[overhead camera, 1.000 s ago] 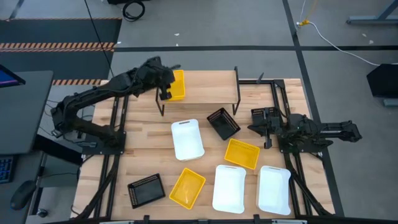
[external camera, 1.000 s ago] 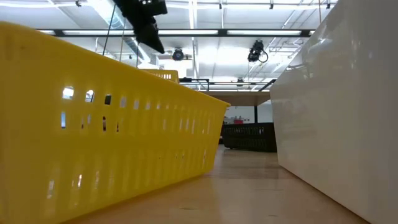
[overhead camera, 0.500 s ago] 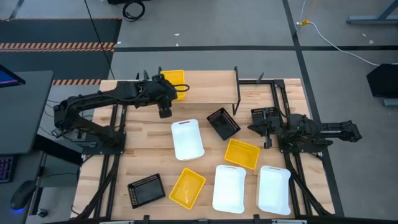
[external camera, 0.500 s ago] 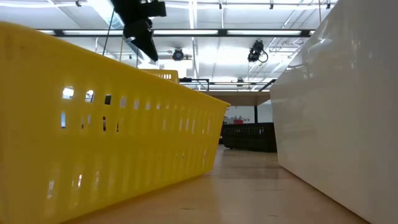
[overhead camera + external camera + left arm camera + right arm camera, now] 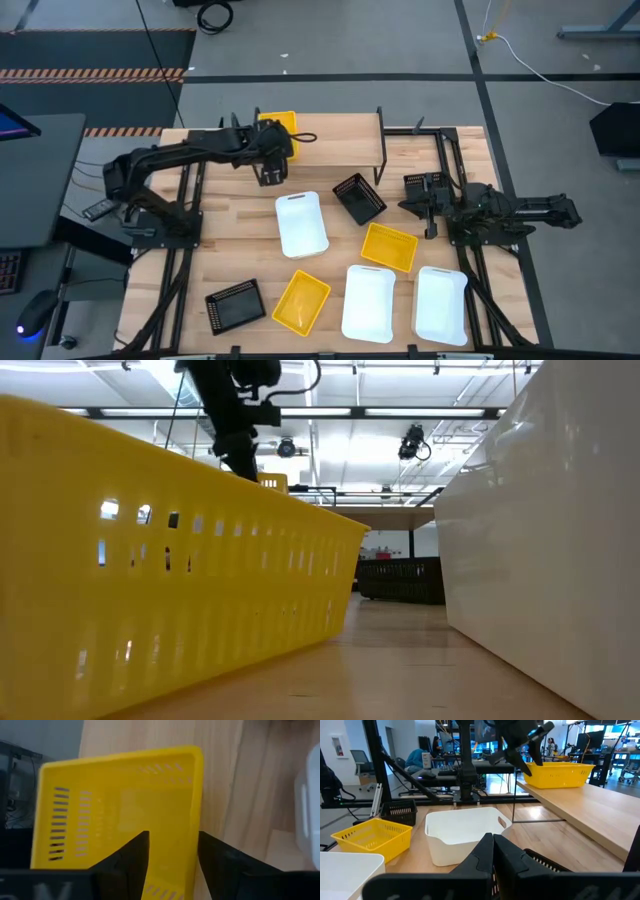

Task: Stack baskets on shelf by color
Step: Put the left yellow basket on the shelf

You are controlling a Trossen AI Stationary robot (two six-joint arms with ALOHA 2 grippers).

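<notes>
Left gripper (image 5: 272, 172) released, fingers apart, astride the side wall of the yellow basket (image 5: 279, 135) sitting on the shelf (image 5: 335, 140) top's left end; right gripper (image 5: 418, 192) clenched empty, parked at table's right.

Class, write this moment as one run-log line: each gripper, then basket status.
left gripper: open, by shelf | right gripper: shut, waiting | yellow basket: on shelf | eight baskets on table
</notes>
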